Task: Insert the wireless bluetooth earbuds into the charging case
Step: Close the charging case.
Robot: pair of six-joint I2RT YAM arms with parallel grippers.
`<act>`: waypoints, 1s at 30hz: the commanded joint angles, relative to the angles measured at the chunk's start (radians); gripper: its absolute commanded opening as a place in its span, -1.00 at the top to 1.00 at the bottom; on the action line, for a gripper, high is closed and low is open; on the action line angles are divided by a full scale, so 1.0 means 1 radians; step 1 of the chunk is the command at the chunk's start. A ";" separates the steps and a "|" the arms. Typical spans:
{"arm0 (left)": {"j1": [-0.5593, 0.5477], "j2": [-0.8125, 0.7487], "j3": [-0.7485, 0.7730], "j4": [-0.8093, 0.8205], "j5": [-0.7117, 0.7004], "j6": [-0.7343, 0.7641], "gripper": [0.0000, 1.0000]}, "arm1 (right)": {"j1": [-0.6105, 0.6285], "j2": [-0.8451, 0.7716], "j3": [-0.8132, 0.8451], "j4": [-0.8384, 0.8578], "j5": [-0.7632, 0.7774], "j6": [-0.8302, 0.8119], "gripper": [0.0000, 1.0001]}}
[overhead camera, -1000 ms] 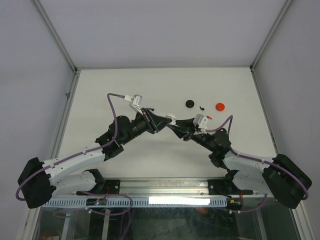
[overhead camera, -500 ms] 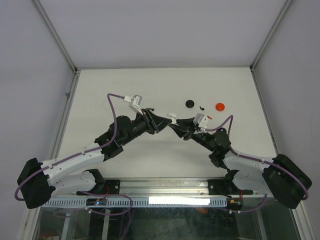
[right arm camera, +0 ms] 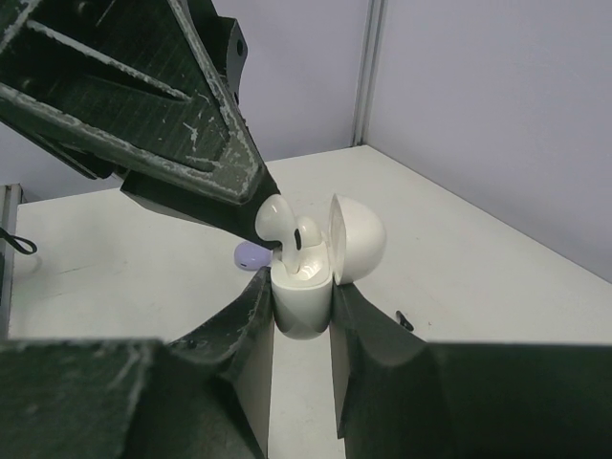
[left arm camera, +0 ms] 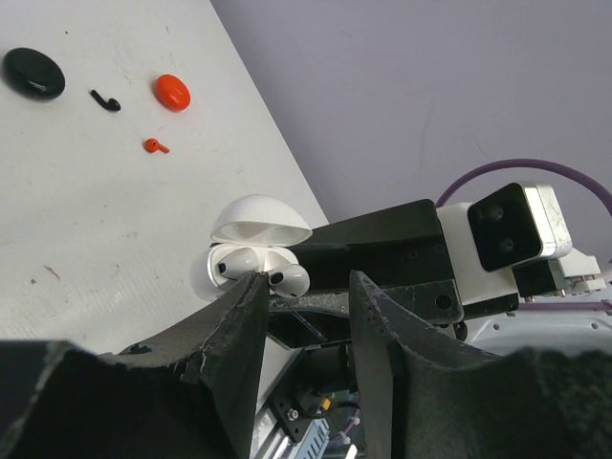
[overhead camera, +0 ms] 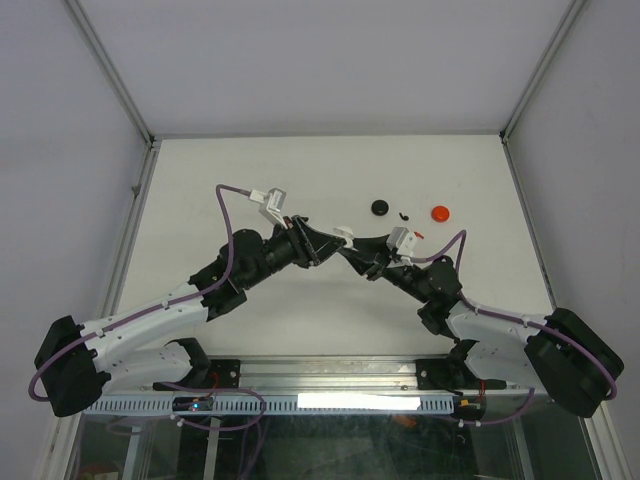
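Note:
My right gripper (right arm camera: 301, 279) is shut on the body of an open white charging case (right arm camera: 304, 298), held off the table with its lid (right arm camera: 360, 237) tipped back. Two white earbuds stand in it: one (right arm camera: 276, 218) rides high and tilted, the other (right arm camera: 307, 235) sits lower. My left gripper (left arm camera: 306, 287) is open right beside the case (left arm camera: 251, 251), with nothing between its fingers; one fingertip (right arm camera: 251, 196) is next to the tall earbud. In the top view both grippers meet at the case (overhead camera: 343, 233) mid-table.
On the table beyond lie a black case (left arm camera: 33, 74), a black earbud (left arm camera: 105, 99), a red case (left arm camera: 172, 92) and a red earbud (left arm camera: 153, 145). A lavender case (right arm camera: 252, 253) lies behind the white one. The table's right edge (left arm camera: 273, 124) is well away.
My left gripper's jaws have spread apart at the case, and the left arm has shifted slightly. The right arm and the case have stayed put.

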 commanded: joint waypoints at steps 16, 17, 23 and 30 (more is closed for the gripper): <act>-0.049 0.022 0.062 -0.041 0.049 0.057 -0.05 | 0.006 -0.008 0.009 0.101 -0.001 -0.005 1.00; -0.049 0.017 0.064 -0.047 0.044 0.062 -0.05 | 0.006 -0.010 0.007 0.101 -0.001 -0.005 1.00; -0.047 -0.046 0.114 -0.188 -0.047 0.157 -0.26 | 0.007 -0.039 0.005 0.061 -0.014 -0.010 1.00; 0.050 -0.067 0.171 -0.309 0.082 0.246 -0.48 | 0.007 -0.073 0.006 0.012 -0.049 -0.001 1.00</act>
